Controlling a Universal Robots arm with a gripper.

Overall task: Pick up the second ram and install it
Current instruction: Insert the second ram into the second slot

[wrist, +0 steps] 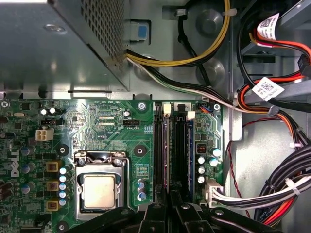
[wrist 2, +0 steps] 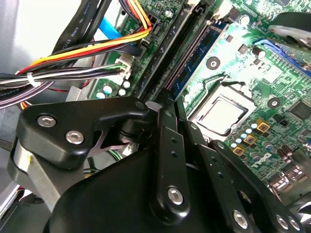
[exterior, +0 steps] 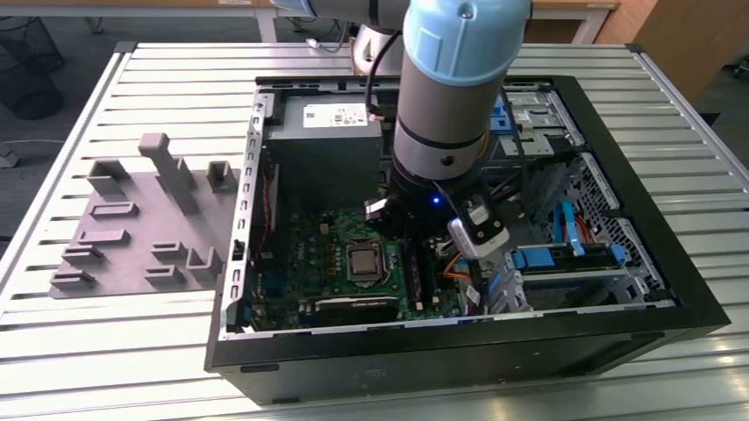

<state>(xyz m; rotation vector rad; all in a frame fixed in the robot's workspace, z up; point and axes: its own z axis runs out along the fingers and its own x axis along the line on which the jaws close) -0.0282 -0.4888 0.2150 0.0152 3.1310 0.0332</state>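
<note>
The second ram (wrist: 167, 150) stands on edge in a black slot rail (wrist: 159, 150) on the motherboard (wrist: 112, 121), its near end running between the gripper (wrist: 167, 206). The jaws are drawn in tight on either side of the stick, clamping it. Another stick (wrist: 190, 145) sits two rails over. The processor socket (wrist: 99, 189) lies beside the rails. Beyond is the perforated power supply (wrist: 48, 43). In the exterior view, the grey fixture (exterior: 140, 219) rests outside the computer case (exterior: 468, 338), to the exterior view's left.

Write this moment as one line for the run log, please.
arm: reaching into open PC case | gripper: over RAM slots, beside CPU | fixture: on table, outside case
</note>
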